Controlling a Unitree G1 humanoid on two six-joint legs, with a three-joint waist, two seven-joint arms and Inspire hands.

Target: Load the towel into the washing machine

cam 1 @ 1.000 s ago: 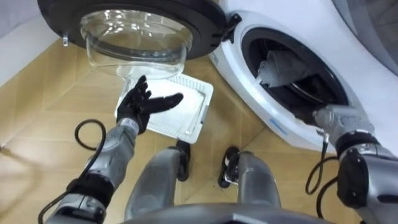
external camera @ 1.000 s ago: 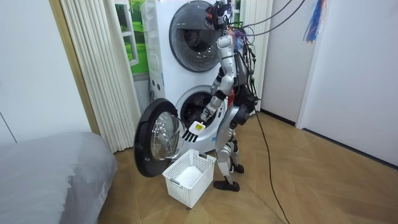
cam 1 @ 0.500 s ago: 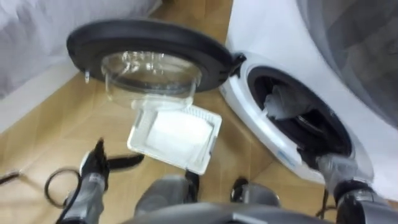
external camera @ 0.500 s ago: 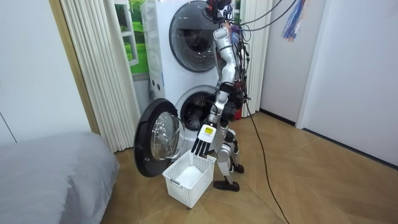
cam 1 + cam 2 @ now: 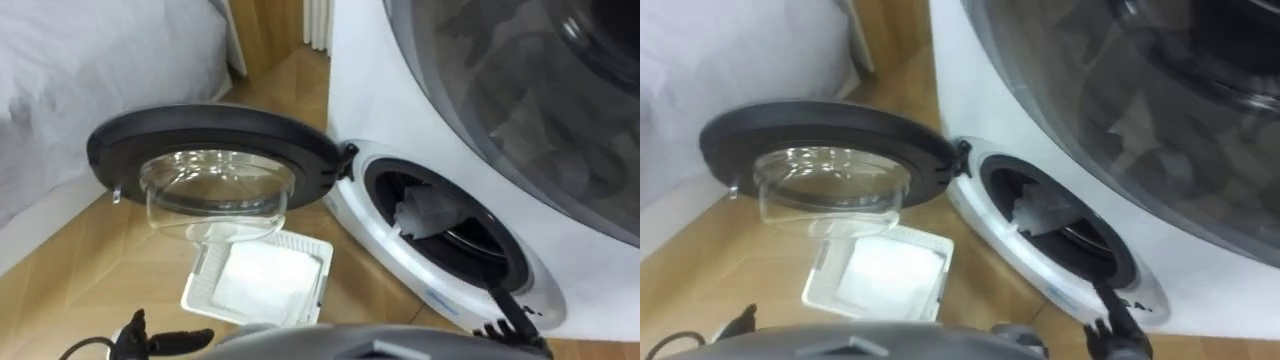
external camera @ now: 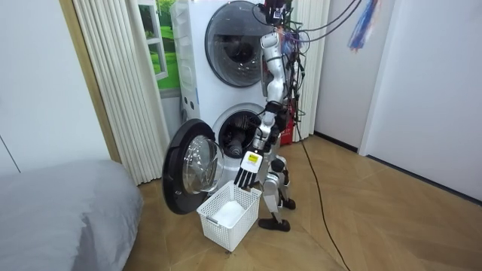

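So, the crumpled grey towel [image 5: 425,210] sits inside the washing machine's [image 5: 378,248] round mouth. The left hand [image 6: 247,169] hangs before the machine near the white lattice basket [image 5: 197,285], fingers straight. The right hand [image 5: 503,318] is at the machine's rim, grip unclear.

The head's two cameras look steeply down from close by at the washing machine [image 5: 352,90], its open door [image 5: 215,125] and the basket [image 5: 196,287] on the floor. The room camera stands well off, facing the machine's front. All three views share those things.
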